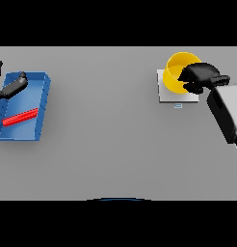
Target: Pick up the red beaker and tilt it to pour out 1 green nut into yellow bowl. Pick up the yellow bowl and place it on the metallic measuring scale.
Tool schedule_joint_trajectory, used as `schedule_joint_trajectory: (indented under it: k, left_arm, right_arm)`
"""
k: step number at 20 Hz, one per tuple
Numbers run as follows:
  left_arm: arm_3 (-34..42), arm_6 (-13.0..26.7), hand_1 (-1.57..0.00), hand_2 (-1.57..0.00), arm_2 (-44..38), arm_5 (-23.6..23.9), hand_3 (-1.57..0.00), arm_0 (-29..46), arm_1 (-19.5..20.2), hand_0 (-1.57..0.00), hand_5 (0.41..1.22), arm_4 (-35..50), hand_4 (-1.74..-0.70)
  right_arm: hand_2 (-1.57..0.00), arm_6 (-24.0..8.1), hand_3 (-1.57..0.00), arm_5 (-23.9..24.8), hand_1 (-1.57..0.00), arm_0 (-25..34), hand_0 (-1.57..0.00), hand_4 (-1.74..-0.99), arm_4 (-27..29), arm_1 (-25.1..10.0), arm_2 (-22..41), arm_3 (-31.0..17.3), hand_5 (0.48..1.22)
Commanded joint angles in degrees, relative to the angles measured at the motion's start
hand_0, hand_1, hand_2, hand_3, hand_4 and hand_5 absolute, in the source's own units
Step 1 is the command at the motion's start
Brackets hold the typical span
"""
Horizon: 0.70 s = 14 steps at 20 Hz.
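Head view: we see the grey counter with the work gathered at its two far ends.
Yellow bowl: the yellow bowl is held just above the metallic measuring scale, at the right rear of the counter.
Right hand: our right hand is at the bowl's right rim, its fingers curled over the edge and clasping the bowl.
Left hand: our left hand hovers over the blue tray at the far left, fingers stretched out and holding nothing.
Red object: a long red piece lies flat inside the tray; we cannot tell whether it is the red beaker on its side.
Green nut: we cannot see it; the bowl's inside is partly hidden by the hand.
Progress: we judge the bowl over the scale but not yet set down, so only lowering it, letting go and drawing the arm back seems left; the pour we cannot confirm.
Obstacles: nothing stands between the hand and open counter; a careless withdrawal could tip the bowl.
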State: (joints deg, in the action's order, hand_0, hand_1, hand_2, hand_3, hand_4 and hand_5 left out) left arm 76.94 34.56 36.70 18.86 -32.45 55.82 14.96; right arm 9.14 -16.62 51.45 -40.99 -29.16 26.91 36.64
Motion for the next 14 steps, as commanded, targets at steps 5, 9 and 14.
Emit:
schedule_joint_trajectory:
  k: [5,9,14]
  left_arm:
    - [-1.24,0.16,0.00,0.00,0.49,-0.67,0.00,-1.36,-1.22,0.00,0.745,-0.37,-0.81]
    - [-1.95,0.39,0.00,0.00,0.96,-0.46,0.00,-1.81,-1.39,0.00,0.742,-0.12,-0.81]
    - [-3.40,-0.14,0.00,0.00,0.79,-0.54,0.00,-1.93,-1.83,0.00,0.737,0.01,-0.81]
  right_arm:
    - [-1.35,-0.99,-0.91,-1.58,-1.35,1.40,-1.52,-1.596,1.46,1.45,-0.37,-2.79,1.134]
    - [-0.69,-0.56,-0.67,-2.26,-0.55,1.50,-0.62,-1.444,1.72,1.49,-0.50,-3.53,0.887]
    - [-0.34,1.39,-0.51,-3.39,-0.18,2.80,-0.20,-1.372,1.07,1.78,0.20,-5.69,0.766]
